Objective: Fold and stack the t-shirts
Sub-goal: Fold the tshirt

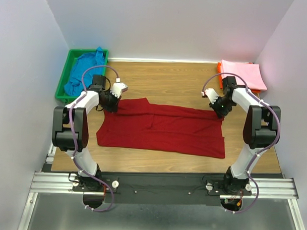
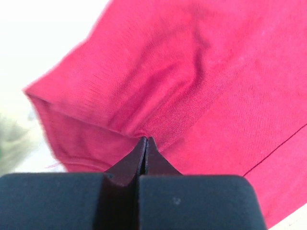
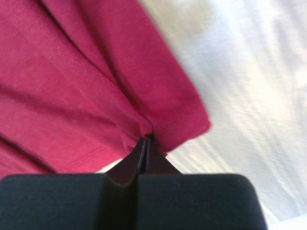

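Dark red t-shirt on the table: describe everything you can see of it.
The dark red t-shirt of soft, fine-knit cloth lies spread wide and nearly flat on the wooden table, long side running left to right, with a few creases and an overlapping layer near its middle. The left pincer is shut on its far left corner, the right pincer on its far right corner; the cloth puckers at both pinches. A hemmed edge shows by the left pinch.
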You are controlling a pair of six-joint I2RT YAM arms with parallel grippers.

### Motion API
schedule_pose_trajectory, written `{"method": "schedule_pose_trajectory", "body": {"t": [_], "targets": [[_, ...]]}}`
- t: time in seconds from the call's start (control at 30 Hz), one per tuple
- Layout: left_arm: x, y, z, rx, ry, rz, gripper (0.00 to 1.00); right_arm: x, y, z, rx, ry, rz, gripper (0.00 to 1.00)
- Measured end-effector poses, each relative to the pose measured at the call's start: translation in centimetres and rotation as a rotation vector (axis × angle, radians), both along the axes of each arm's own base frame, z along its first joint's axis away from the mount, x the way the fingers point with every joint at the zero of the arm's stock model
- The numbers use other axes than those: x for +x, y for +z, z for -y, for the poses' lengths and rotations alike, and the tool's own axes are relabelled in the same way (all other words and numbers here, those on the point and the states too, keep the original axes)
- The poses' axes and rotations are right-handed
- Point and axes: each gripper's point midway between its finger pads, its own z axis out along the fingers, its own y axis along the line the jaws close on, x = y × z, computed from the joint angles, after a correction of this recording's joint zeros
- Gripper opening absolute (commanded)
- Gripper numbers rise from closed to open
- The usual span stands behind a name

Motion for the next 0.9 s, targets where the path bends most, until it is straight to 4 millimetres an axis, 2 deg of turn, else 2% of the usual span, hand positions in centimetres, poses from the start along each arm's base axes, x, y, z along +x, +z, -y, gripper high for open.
{"method": "schedule_pose_trajectory", "body": {"t": [0.27, 0.43, 0.5, 0.57, 0.73, 0.9], "targets": [[3.3, 4.6, 0.0, 0.005, -0.012, 0.100, 0.00, 3.5, 3.1, 0.4, -0.022, -0.009, 0.114, 0.01], [3.0, 6.3, -0.1, 0.015, -0.030, 0.125, 0.00, 3.3, 4.6, 0.4, -0.023, -0.004, 0.147, 0.01], [2.7, 6.5, -0.1, 0.021, -0.040, 0.129, 0.00, 2.5, 5.1, 0.4, -0.024, 0.003, 0.156, 0.01], [2.1, 6.3, -0.2, 0.024, -0.046, 0.124, 0.00, 1.7, 5.0, 0.4, -0.025, 0.010, 0.150, 0.01], [0.6, 4.2, -0.5, 0.043, -0.052, 0.070, 0.00, -1.3, 2.3, 0.4, -0.024, 0.017, 0.053, 0.01], [-0.4, 1.1, -0.7, 0.056, -0.051, -0.005, 0.00, -2.4, -0.2, 0.4, -0.023, 0.009, -0.023, 0.01]]}}
